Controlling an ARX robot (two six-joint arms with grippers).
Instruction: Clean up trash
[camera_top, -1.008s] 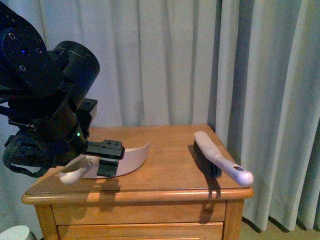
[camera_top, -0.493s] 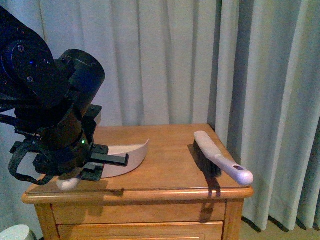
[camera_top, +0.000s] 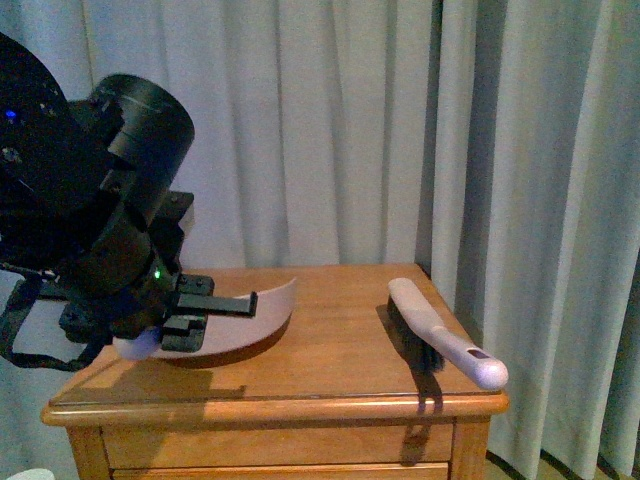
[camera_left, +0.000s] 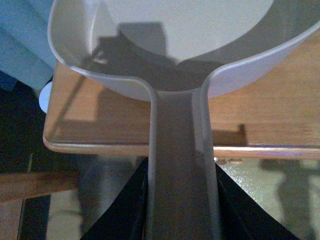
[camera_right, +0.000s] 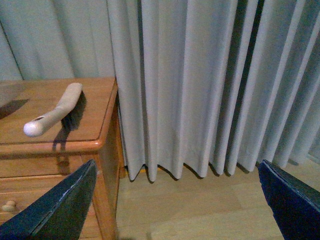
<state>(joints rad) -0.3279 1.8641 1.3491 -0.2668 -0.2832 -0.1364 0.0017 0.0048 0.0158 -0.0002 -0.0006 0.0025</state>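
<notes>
Front view gives us the left gripper low over the left part of a wooden nightstand, its black fingers closed on the handle of the pinkish dustpan. The pan reaches toward the middle of the top, tilted, with its curved far rim raised. We cannot tell whether its underside touches the wood.

From the left wrist view we see the same hold up close. The left gripper has one dark finger on each side of the dustpan handle, pressed against it. The handle sticks out past the front edge of the nightstand, and the bowl sits over the top.

A brush with dark bristles lies on the right part of the top, well apart from the pan, its pale handle tip jutting past the front right corner.

In the right wrist view the right gripper is spread wide with nothing between its fingers, off to the side of the nightstand over bare floor, facing the grey curtain and the brush.

We cannot tell where the trash is: no view shows it clearly.
</notes>
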